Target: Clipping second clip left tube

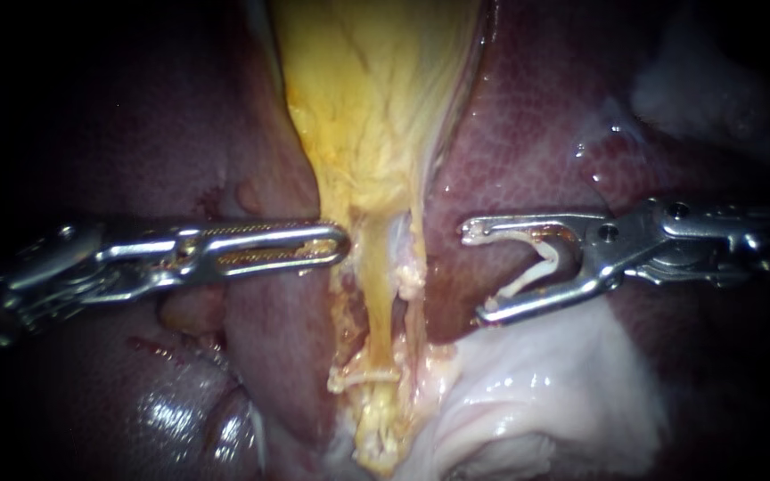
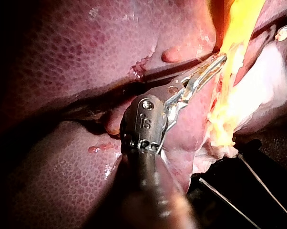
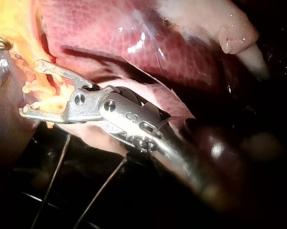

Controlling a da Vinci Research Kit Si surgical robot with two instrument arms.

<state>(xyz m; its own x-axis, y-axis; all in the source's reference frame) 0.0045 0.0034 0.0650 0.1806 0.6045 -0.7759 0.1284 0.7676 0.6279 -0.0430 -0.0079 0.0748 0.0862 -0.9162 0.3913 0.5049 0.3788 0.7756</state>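
The left instrument (image 1: 336,242) reaches in from the left. Its jaws seem to lie together, with the tip against the left edge of the yellow tissue (image 1: 367,107). The right instrument (image 1: 476,273) holds its jaws spread wide, carrying a white clip (image 1: 541,263) between them over the liver (image 1: 536,134). It sits right of the left tube (image 1: 376,312) and apart from it. A near clip (image 1: 363,378) already crosses that tube.

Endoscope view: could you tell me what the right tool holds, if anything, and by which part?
An open white clip, by its two legs, between the right tool's jaws.
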